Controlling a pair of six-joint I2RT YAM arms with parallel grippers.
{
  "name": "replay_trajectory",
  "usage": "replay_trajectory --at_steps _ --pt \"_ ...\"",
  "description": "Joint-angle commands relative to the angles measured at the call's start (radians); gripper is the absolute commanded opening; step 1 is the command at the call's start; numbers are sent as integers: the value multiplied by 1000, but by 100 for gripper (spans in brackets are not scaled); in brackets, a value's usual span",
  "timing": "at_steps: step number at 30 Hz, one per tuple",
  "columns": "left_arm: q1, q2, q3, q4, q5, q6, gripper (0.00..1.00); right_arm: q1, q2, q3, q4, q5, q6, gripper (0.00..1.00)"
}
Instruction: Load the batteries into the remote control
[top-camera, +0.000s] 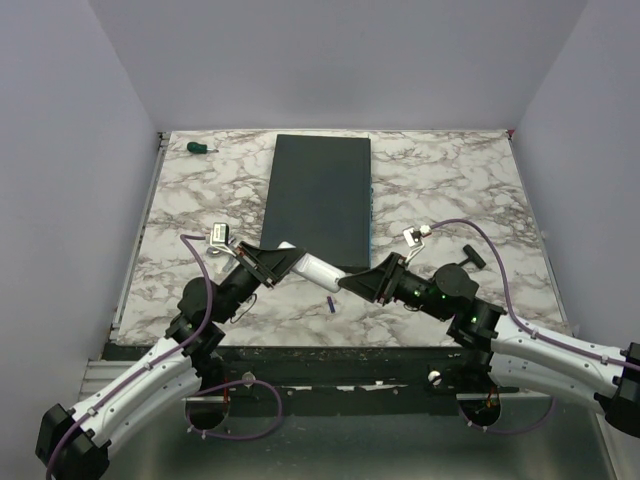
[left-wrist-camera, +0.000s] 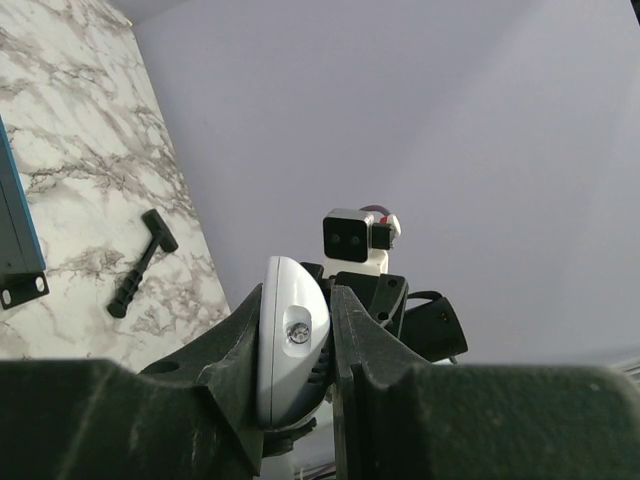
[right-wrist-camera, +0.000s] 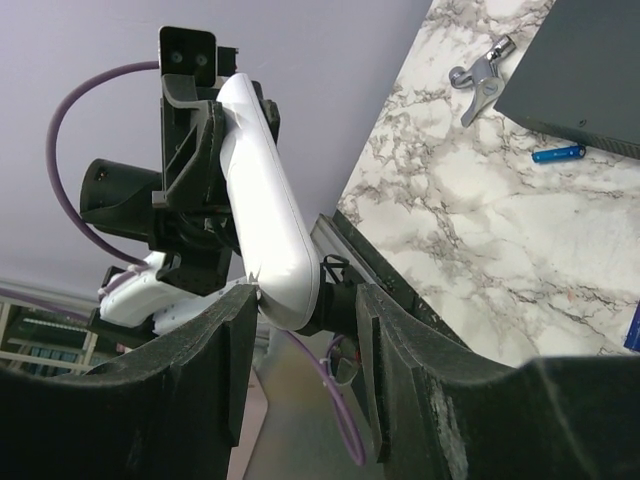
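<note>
Two grippers on the remote control (top-camera: 318, 268): left gripper (left-wrist-camera: 297, 345) pinches one end, right gripper (right-wrist-camera: 300, 330) straddles the other, jaws parted; battery (top-camera: 330, 303) on table (top-camera: 200, 190) nearby.

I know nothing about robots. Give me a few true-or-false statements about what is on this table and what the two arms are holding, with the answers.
1. The left jaws grip the white remote. True.
2. The right jaws hold a battery. False: they hold nothing. They stand open about the remote's end, and one battery lies on the table.
3. The green screwdriver lies near the table's far left corner. True.
4. The black T tool lies on the dark slab. False: it lies on the marble, to the right of the slab.
</note>
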Motion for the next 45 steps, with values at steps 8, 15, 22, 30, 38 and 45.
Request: replay_trajectory --at_steps 8,15,22,30,38,45 --pt "7 0 -16 73 28 -23 0 1 -2 -19 13 76 23 51" --pt "8 2 -18 71 27 -23 0 1 11 -22 11 74 28 51" --pt "8 4 -16 76 25 -28 0 3 32 -18 30 64 27 51" --pt "10 5 -24 80 20 -34 0 1 61 -14 58 57 26 53" --pt "11 15 -33 92 21 -42 0 1 62 -16 97 27 22 63" --pt "12 17 -39 94 17 -43 0 2 56 -19 126 19 13 68"
